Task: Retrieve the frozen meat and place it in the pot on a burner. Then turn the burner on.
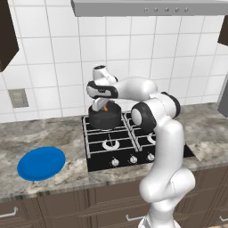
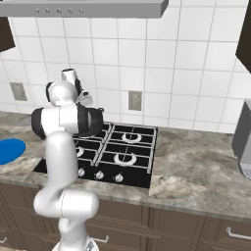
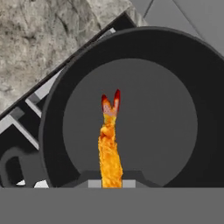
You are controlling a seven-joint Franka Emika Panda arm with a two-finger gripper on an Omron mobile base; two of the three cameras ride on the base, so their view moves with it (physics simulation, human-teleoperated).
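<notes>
We are working through the placing step: we are holding the frozen meat (image 3: 110, 144) pinched in the gripper (image 1: 103, 108), whose jaws are standing almost fully together on the lump's near end, so that in the hand view the orange-brown piece is rising from between the tips and hanging over the open mouth of the pot (image 3: 131, 109). Taking the pot as our landmark and starting nearest us, the blue plate (image 1: 41, 163) is lying on the stone counter (image 1: 53, 133) well to the pot's left and in front of it, bare as far as we can tell. Nearer the pot, the row of silver knobs (image 1: 133, 159) is running along the front edge of the black cooktop (image 1: 100, 165), in front of the pot, and an unoccupied front burner (image 1: 110, 144) is sitting just in front of the pot. The pot itself is standing on the rear left burner, and we are judging its inside to be empty, since its grey floor is showing all round the meat and the meat is not touching it. The gripper is hovering directly above the pot, just over its rim. Behind the pot the white tiled wall (image 1: 62, 58) is rising. What we are needing next, in our judgement, is to open the jaws, perhaps after lowering a little, so the meat drops inside; afterwards we are needing to reach the knob serving this rear left burner, and which knob that is we cannot tell.
</notes>
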